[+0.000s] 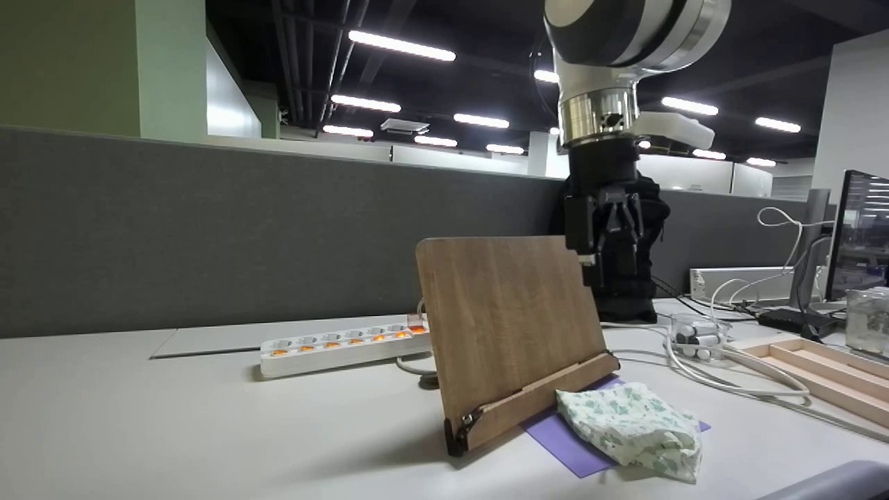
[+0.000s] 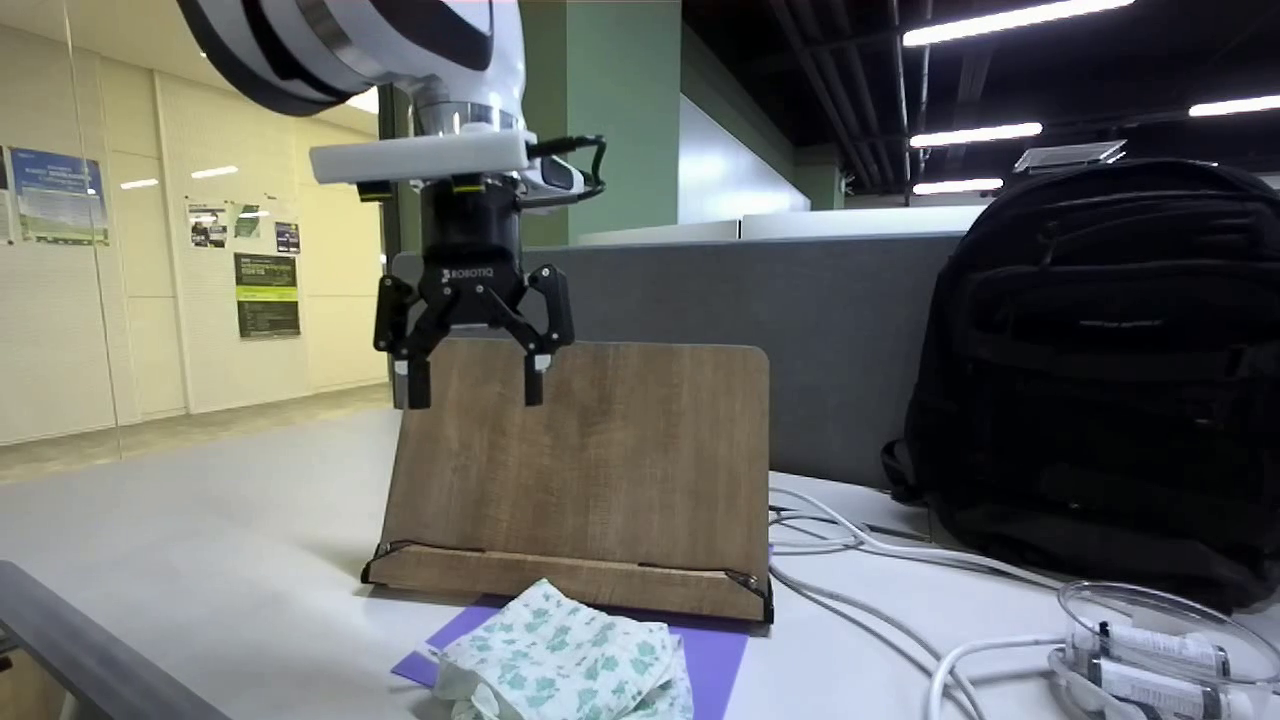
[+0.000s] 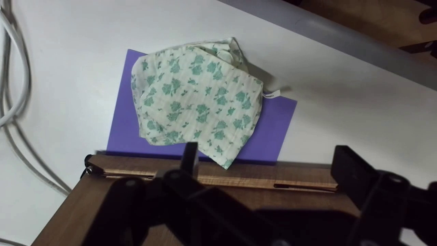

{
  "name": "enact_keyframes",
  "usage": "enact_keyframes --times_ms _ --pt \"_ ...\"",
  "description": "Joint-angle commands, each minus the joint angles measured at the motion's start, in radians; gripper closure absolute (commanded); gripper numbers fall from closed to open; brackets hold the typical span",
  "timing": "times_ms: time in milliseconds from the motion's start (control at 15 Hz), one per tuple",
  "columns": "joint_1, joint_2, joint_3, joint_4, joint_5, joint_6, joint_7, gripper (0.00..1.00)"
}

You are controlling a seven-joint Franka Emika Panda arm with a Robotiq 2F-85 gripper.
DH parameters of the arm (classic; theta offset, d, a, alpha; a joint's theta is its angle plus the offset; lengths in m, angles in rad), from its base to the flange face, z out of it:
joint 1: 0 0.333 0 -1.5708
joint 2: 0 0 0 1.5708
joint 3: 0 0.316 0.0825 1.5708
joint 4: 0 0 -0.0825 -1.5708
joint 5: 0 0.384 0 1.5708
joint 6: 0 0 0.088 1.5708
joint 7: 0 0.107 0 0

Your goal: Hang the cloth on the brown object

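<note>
The cloth (image 1: 628, 423), white with green print, lies crumpled on the purple sheet (image 1: 566, 448) in front of the stand. It also shows in an exterior view (image 2: 570, 655) and in the wrist view (image 3: 198, 99), where one corner overlaps the ledge's edge. The brown wooden book stand (image 1: 510, 319) stands tilted back with its ledge facing the cloth; it also shows in an exterior view (image 2: 590, 470) and in the wrist view (image 3: 252, 173). My gripper (image 2: 476, 385) is open and empty, pointing down near the board's upper part, above and apart from the cloth. Its fingers (image 3: 266, 153) are wide apart.
A white power strip (image 1: 347, 353) lies beside and behind the stand. A black backpack (image 2: 1090, 400) leans against the grey partition (image 1: 208, 236). White cables (image 2: 870, 550), a clear container (image 2: 1165, 650), a light wooden tray (image 1: 826, 371) and a monitor (image 1: 861, 236) stand on the other side.
</note>
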Motion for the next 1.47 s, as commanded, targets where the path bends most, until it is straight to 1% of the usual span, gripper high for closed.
enact_keyframes --times_ms 0,200,400,600,867,1067,1400 --pt "0.002 0.004 -0.002 0.001 0.000 0.000 0.001 0.00" --pt "0.005 0.028 0.007 -0.006 -0.013 0.025 0.008 0.00" --pt "0.013 0.065 0.024 -0.032 -0.038 0.121 0.017 0.00" --pt "0.015 0.111 0.045 -0.059 -0.096 0.214 0.033 0.00" --pt "0.014 0.170 0.063 -0.090 -0.197 0.278 0.071 0.00" --pt "0.007 0.214 0.053 -0.099 -0.261 0.297 0.105 0.00" --pt "-0.003 0.304 0.016 -0.095 -0.375 0.333 0.168 0.00"
